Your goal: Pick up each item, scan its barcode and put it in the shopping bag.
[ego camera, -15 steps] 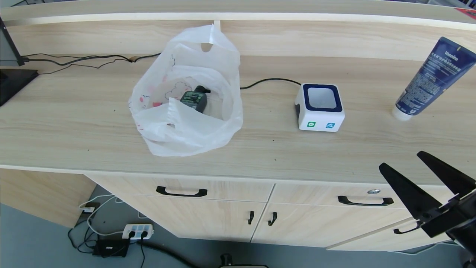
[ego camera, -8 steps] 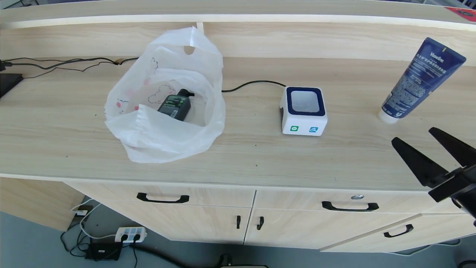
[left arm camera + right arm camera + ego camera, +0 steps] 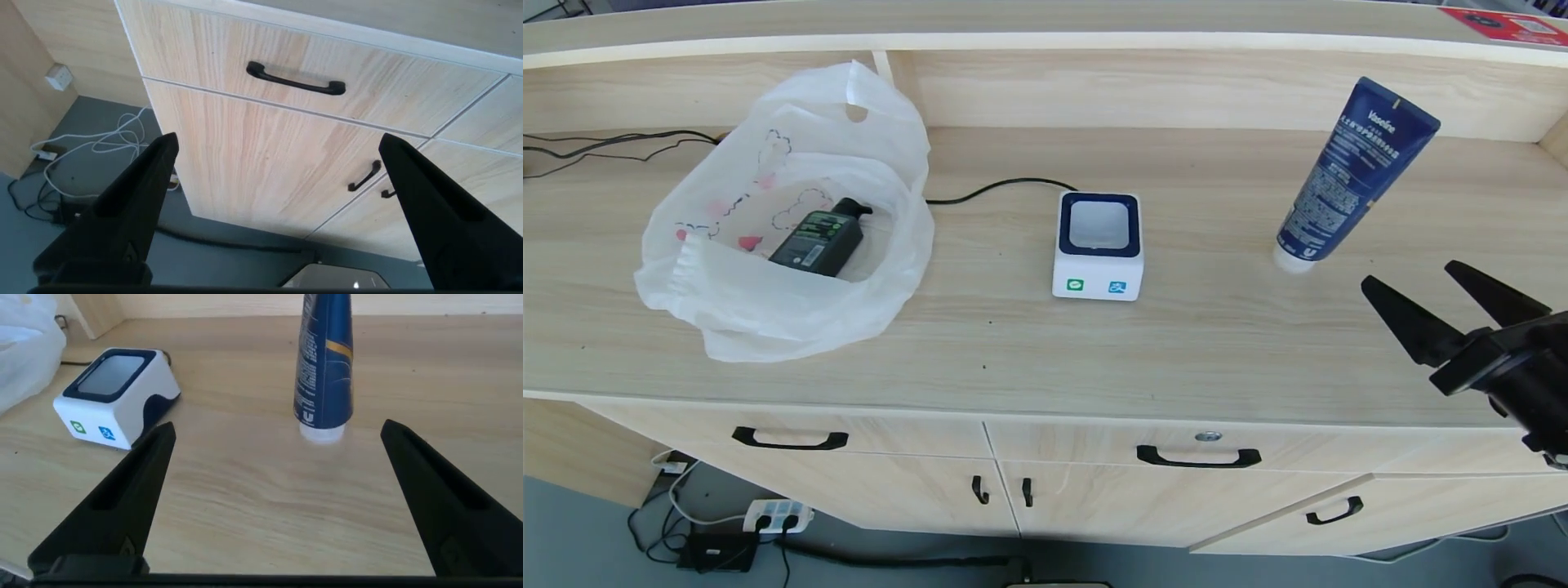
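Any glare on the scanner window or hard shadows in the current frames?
Head view: scanner window evenly pale, no hot spot; blue tube casts only a faint shadow; counter back ledge bows slightly. Right wrist view: same window flat grey, soft shadow beside the tube's cap.

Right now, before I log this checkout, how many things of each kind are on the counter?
Shopping bag: 1
Dark pump bottle, lying in the bag: 1
Blue tube, standing cap-down: 1
Barcode scanner: 1
Total: 4
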`<state>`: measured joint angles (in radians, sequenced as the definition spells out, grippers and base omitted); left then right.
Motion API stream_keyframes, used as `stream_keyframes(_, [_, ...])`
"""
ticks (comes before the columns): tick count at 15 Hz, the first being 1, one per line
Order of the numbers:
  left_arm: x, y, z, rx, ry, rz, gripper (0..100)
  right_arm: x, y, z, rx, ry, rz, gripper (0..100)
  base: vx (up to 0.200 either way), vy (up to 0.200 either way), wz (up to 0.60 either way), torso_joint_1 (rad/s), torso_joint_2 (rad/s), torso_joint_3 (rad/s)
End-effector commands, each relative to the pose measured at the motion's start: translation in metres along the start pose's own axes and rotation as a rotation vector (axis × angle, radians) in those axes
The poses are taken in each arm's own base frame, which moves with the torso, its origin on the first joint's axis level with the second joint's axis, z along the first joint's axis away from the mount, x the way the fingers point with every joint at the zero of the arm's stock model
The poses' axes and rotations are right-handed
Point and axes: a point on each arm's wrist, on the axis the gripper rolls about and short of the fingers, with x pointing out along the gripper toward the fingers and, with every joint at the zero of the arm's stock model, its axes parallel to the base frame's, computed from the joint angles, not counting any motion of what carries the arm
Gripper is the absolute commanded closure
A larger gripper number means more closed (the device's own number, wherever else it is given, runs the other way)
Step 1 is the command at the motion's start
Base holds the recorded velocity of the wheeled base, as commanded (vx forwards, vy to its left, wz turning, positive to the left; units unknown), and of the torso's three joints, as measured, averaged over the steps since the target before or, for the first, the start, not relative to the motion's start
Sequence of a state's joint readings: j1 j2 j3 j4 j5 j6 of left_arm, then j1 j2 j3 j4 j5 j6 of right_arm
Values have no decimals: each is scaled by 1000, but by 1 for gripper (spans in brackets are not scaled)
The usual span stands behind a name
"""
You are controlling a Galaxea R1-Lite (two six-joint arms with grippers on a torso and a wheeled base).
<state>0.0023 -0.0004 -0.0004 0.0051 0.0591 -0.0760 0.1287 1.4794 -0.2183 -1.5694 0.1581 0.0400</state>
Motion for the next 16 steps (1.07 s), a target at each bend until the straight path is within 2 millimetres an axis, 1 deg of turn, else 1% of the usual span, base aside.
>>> stream_keyframes(1, [0, 0, 0, -1, 2, 0, 0, 17, -4, -9, 3, 18, -2, 0, 0, 0, 0, 0, 0, 0])
stream_keyframes(2, [0, 0, 0, -1, 2, 0, 0, 30, -6, -11, 5, 9, -2, 0, 0, 0, 0, 0, 0, 0])
stream_keyframes(3, [0, 0, 0, -1, 0, 0, 0, 34, -6, -11, 6, 6, 0, 0, 0, 0, 0, 0, 0, 0])
stream_keyframes(4, [0, 0, 0, -1, 0, 0, 0, 44, -7, -12, 11, -4, 22, 0, 0, 0, 0, 0, 0, 0])
stream_keyframes(6, [0, 0, 0, -1, 0, 0, 0, 56, -9, -14, 8, -16, 53, 0, 0, 0, 0, 0, 0, 0])
stream_keyframes(8, [0, 0, 0, -1, 0, 0, 0, 69, -13, -17, 15, -24, 45, 0, 0, 0, 0, 0, 0, 0])
stream_keyframes(10, [0, 0, 0, -1, 0, 0, 0, 74, -16, -23, 17, -12, 40, 0, 0, 0, 0, 0, 0, 0])
stream_keyframes(13, [0, 0, 0, -2, -3, 0, 0, 85, -31, -25, 18, -28, 17, 0, 0, 0, 0, 0, 0, 0])
stream_keyframes(15, [0, 0, 0, -2, -3, 0, 0, 89, -38, -26, 11, -30, 33, 0, 0, 0, 0, 0, 0, 0])
stream_keyframes(16, [0, 0, 0, -2, -3, 0, 0, 94, -45, -30, 10, -31, 17, 0, 0, 0, 0, 0, 0, 0])
